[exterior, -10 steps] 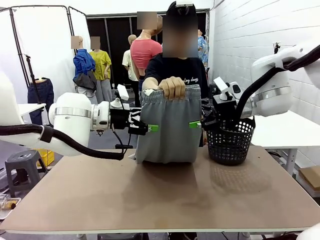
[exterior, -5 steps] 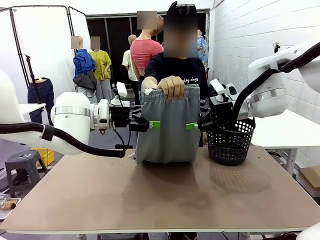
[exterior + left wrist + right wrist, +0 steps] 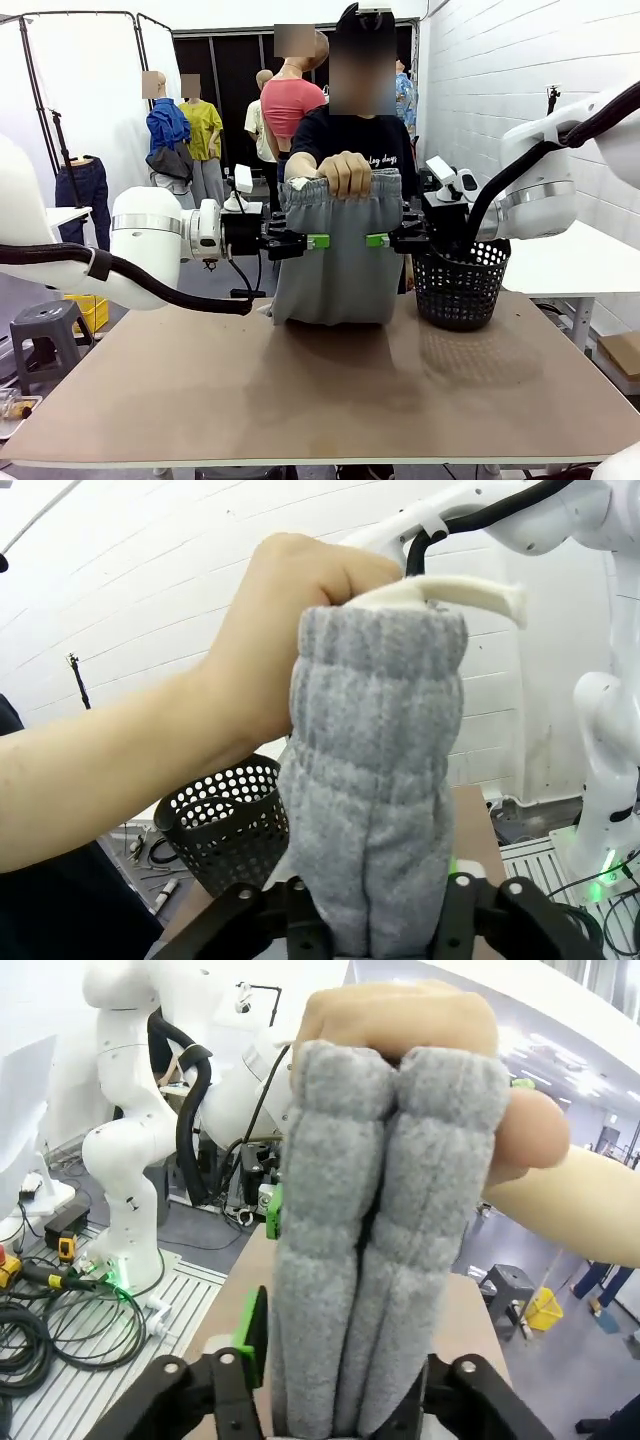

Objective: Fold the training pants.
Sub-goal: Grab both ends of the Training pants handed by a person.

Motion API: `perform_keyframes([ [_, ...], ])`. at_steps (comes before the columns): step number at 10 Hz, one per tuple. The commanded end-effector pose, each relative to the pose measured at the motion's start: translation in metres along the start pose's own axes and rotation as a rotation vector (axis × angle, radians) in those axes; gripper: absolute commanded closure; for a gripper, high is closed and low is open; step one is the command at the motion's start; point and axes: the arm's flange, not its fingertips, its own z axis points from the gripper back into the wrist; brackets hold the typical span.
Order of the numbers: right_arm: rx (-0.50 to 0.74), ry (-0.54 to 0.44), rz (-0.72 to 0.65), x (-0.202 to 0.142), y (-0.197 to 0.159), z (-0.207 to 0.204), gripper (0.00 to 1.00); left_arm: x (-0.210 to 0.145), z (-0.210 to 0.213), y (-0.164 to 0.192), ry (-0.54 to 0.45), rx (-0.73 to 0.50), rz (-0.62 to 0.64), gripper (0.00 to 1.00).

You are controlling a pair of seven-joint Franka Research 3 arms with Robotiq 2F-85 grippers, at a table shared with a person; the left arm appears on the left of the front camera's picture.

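Training pants held upright over the table, with a robot hand at each side edge.

The left robot hand is seen level at the left edge of the grey pants, about mid-height. In the left wrist view its fingers are spread, with the bunched fabric standing between them, so it is recorded as released, not clenched. The waistband is gripped at the top centre by the person's hand, and the pants hang doubled, their lower fold in the air above the table. The right robot hand is set likewise at the right edge, its fingers spread either side of the fabric. A black mesh basket stands just beside the pants on the right.
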Motion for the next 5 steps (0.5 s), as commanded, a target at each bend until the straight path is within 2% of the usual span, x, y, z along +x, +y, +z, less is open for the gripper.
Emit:
perform_keyframes([
  [1, 0.006, -0.033, -0.036, 0.0042, -0.009, -0.0048, 1.0, 0.0052, -0.0013, 0.0008, -0.051, 0.005, 0.014, 1.0],
  [5, 0.024, -0.032, -0.058, 0.0034, -0.0081, -0.006, 1.0, -0.0018, -0.0007, 0.0072, -0.052, 0.017, 0.046, 1.0],
])
